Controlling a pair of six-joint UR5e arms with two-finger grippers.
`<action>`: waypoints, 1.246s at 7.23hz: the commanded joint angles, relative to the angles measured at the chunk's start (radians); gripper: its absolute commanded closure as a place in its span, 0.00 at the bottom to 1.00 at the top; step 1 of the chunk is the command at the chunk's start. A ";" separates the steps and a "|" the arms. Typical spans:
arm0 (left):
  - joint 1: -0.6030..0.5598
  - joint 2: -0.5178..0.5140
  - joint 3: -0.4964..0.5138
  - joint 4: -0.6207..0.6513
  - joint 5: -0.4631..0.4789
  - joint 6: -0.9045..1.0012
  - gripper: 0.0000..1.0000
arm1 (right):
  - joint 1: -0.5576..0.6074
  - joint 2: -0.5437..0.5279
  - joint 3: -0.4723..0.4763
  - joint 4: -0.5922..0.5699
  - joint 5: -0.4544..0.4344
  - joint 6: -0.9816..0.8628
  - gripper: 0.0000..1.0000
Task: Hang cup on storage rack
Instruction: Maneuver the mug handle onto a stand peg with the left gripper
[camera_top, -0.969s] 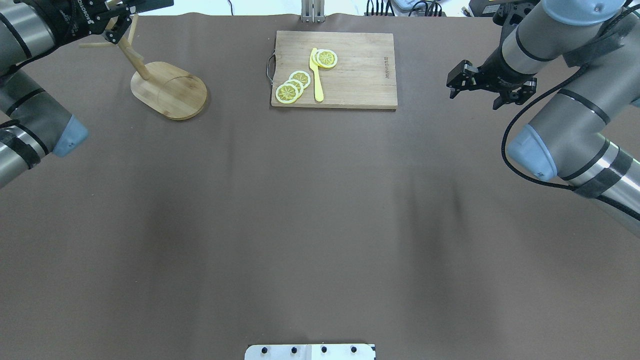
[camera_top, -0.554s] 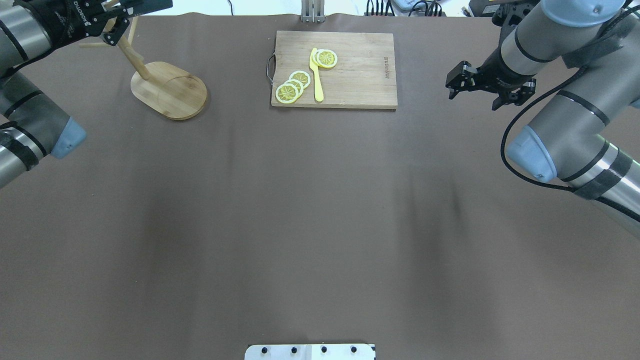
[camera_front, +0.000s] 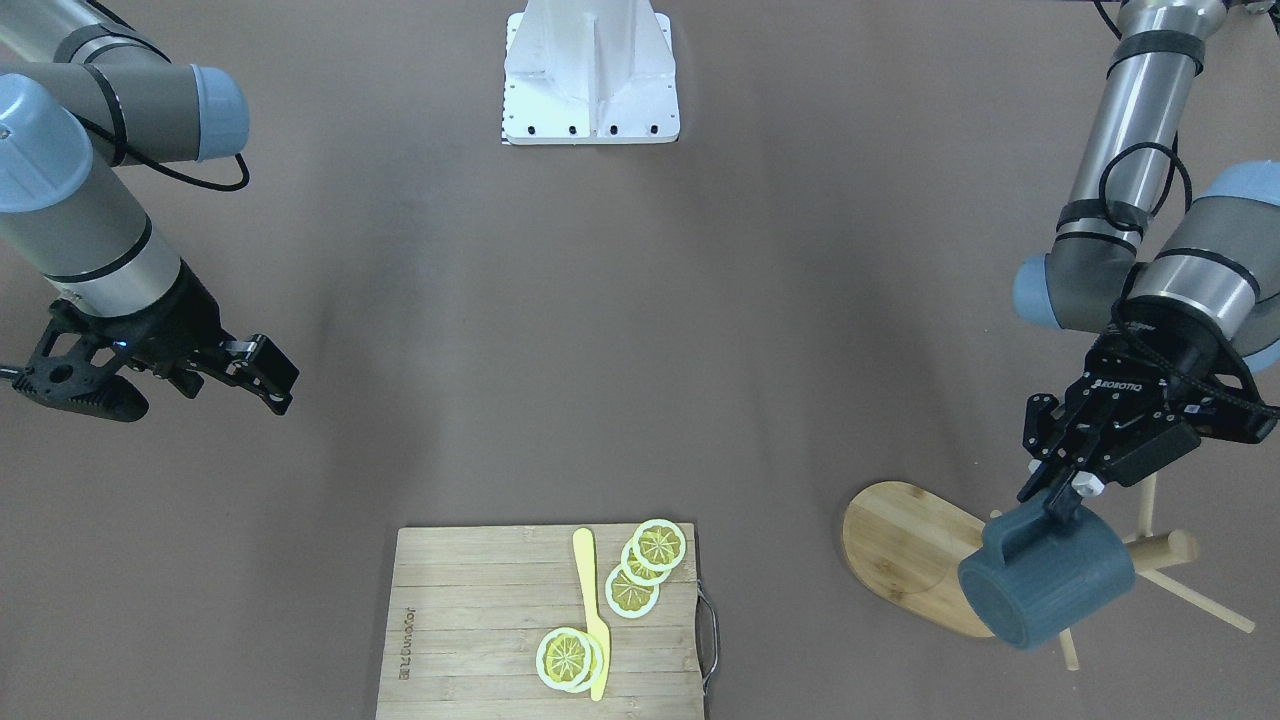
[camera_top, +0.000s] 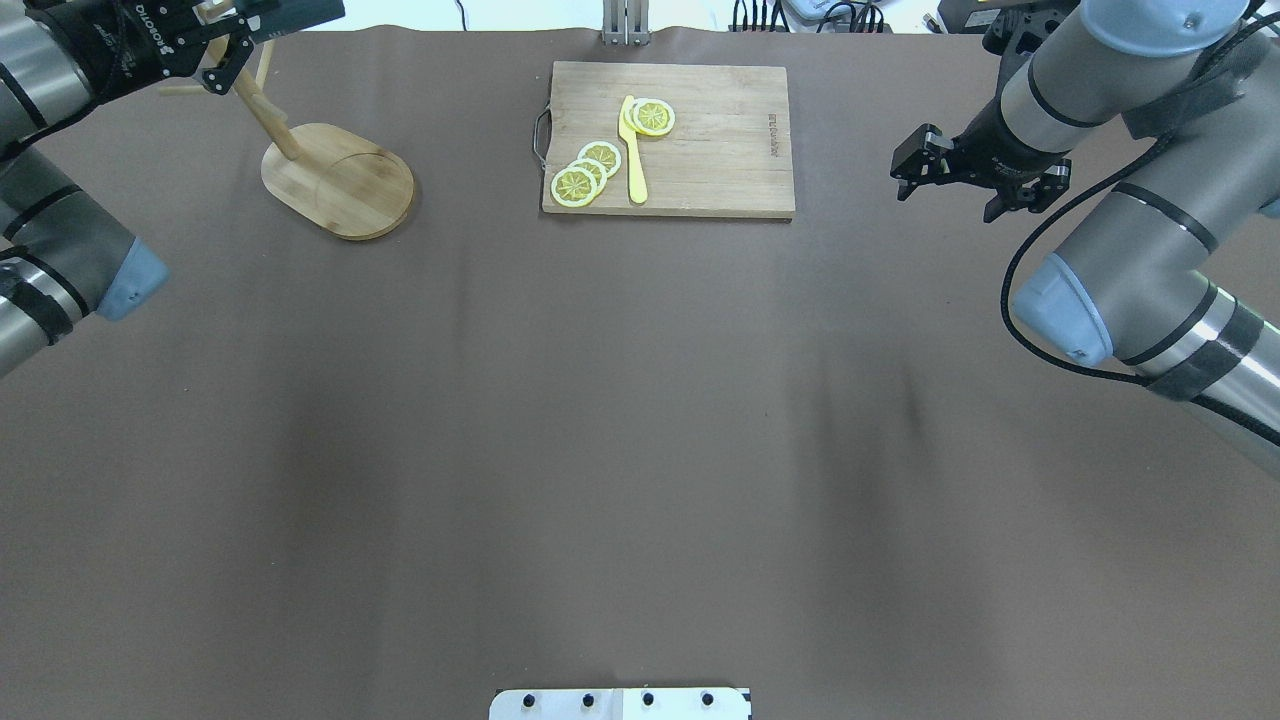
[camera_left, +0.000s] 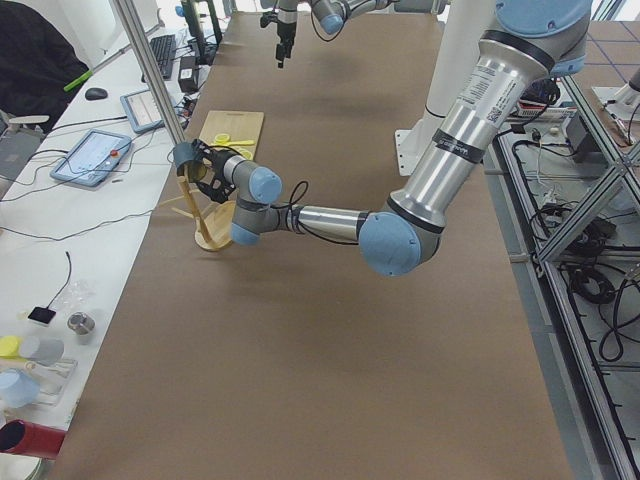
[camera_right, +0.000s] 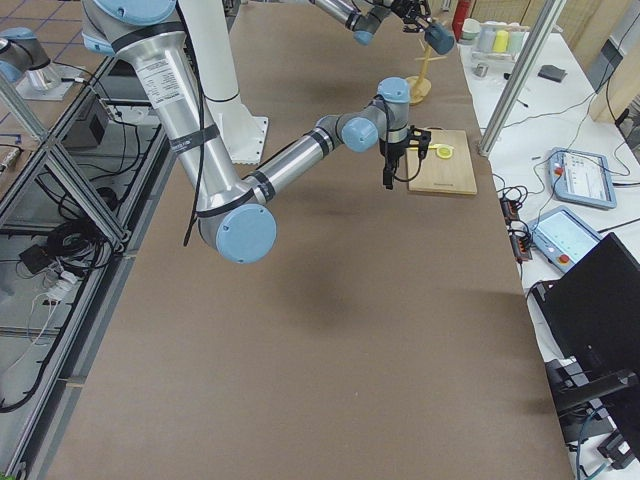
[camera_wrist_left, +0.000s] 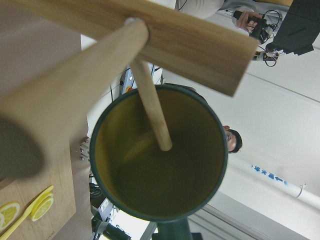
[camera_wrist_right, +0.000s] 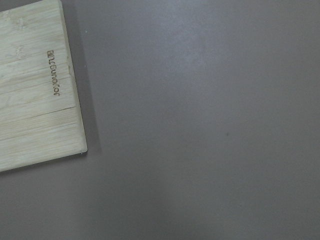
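The slate-blue cup (camera_front: 1050, 580) hangs tilted over the bamboo storage rack (camera_front: 905, 545), and my left gripper (camera_front: 1060, 498) is shut on its loop handle. In the left wrist view a thin peg (camera_wrist_left: 150, 107) reaches into the cup's yellow mouth (camera_wrist_left: 160, 190), with the thick post (camera_wrist_left: 65, 100) beside it. From overhead, the rack's oval base (camera_top: 340, 180) lies at the far left, and the left gripper (camera_top: 225, 60) is over its post. My right gripper (camera_top: 950, 198) hovers open and empty at the far right, beside the board.
A wooden cutting board (camera_top: 720, 150) with lemon slices (camera_top: 585, 175) and a yellow knife (camera_top: 633, 150) lies at the far middle. Its corner (camera_wrist_right: 40, 100) shows in the right wrist view. The robot's white base plate (camera_front: 590, 70) is at the near edge.
My left gripper has shifted a little toward the near edge and to the left with the cup. The right gripper has stayed in place.
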 joint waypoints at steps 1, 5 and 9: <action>0.001 0.008 0.016 -0.040 0.012 -0.039 1.00 | -0.001 0.000 0.000 -0.001 -0.003 0.000 0.00; 0.004 0.006 0.029 -0.053 0.031 -0.124 1.00 | -0.005 0.001 0.000 -0.001 -0.004 0.002 0.00; 0.007 0.009 0.043 -0.104 0.020 -0.153 1.00 | -0.007 0.001 0.002 -0.001 -0.004 0.002 0.00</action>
